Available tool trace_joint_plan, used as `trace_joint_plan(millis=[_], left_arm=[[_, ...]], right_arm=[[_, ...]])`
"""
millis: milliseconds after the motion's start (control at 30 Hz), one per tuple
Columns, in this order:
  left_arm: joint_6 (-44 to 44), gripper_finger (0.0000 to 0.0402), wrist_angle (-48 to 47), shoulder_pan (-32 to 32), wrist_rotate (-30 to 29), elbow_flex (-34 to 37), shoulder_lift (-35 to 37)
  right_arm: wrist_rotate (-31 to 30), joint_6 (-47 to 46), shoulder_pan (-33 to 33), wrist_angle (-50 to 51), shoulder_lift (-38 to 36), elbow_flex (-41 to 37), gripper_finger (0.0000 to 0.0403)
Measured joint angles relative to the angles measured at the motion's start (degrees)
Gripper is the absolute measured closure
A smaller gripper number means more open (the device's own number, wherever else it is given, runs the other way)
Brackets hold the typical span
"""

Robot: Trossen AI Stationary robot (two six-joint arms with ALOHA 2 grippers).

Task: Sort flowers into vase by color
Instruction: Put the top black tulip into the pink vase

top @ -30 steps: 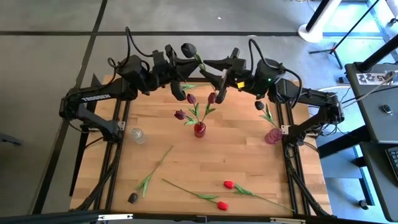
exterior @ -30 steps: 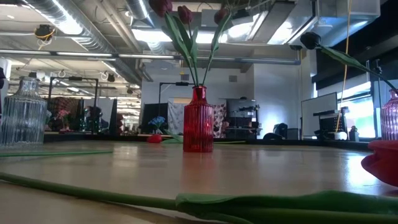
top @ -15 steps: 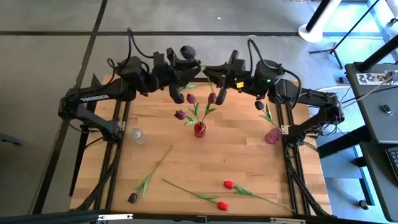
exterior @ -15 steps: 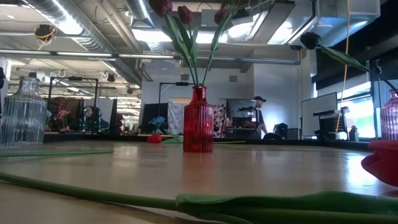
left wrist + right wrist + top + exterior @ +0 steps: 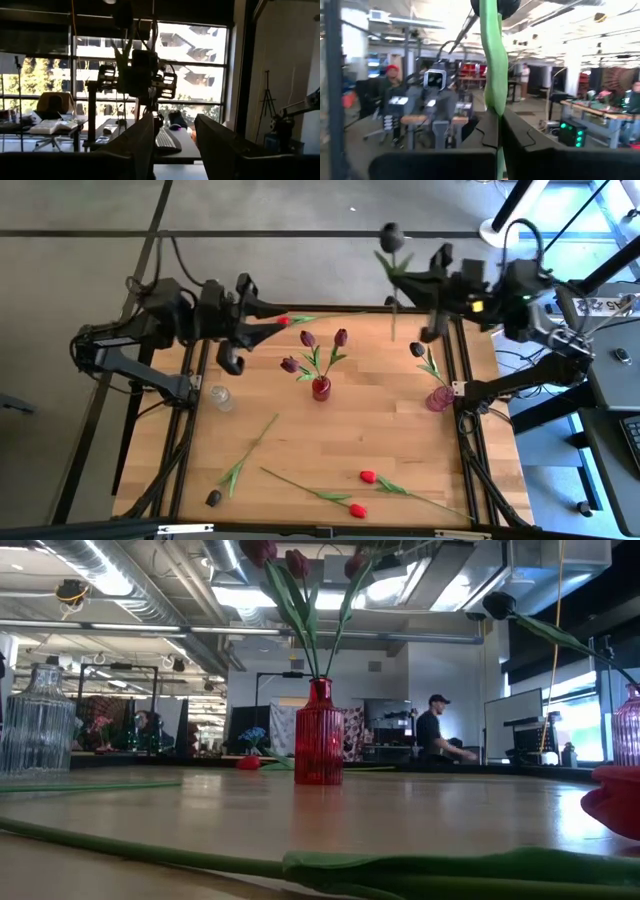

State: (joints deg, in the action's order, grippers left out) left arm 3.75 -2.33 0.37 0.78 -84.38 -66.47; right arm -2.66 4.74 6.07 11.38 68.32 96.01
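Observation:
My right gripper (image 5: pixel 402 276) is shut on a black-headed flower (image 5: pixel 391 237), high over the table's far right corner; its green stem (image 5: pixel 492 65) runs up between the fingers (image 5: pixel 497 115). My left gripper (image 5: pixel 268 323) is open and empty (image 5: pixel 172 122) over the far left. A red vase (image 5: pixel 321 387) holds three maroon flowers by their stems. A pink vase (image 5: pixel 438 398) holds one black flower (image 5: pixel 417 350). A clear vase (image 5: pixel 221 397) stands at the left. Two red flowers (image 5: pixel 357 509), a black one (image 5: pixel 213 498) and a red bud (image 5: pixel 283 321) lie on the table. My right gripper pinches the flower's stem (image 5: pixel 493 102) between its two fingers, below the head and the leaf. The fingers come roughly level from the table's right and lie across the stem. The flower stands about upright, head above the fingers, lower stem (image 5: pixel 393 325) hanging clear of the table.
The wooden table (image 5: pixel 380 430) has bare board in its middle between the vases and the loose flowers near the front edge. A long green stem (image 5: pixel 300 865) lies close before the low camera. A person (image 5: pixel 432 730) moves in the room beyond.
The two grippers were together over the far middle with the black flower between them. They have drawn apart: my right gripper went toward the right edge and up, carrying the flower, and my left gripper has let go and gone toward the left edge.

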Motion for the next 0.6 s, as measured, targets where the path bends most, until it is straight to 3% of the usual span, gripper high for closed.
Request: trace_joint_plan(millis=[433,600], left_arm=[[4.23,0.0258,2.71,-1.63,0.02,-0.04,0.89],[0.91,0.0257,2.89,-1.52,-0.44,-0.04,0.27]], right_arm=[[7.87,0.15,-0.04,22.52,-11.40,-0.18,0.0402],[12.70,1.44,-0.04,21.55,-22.48,-9.74,0.0402]])
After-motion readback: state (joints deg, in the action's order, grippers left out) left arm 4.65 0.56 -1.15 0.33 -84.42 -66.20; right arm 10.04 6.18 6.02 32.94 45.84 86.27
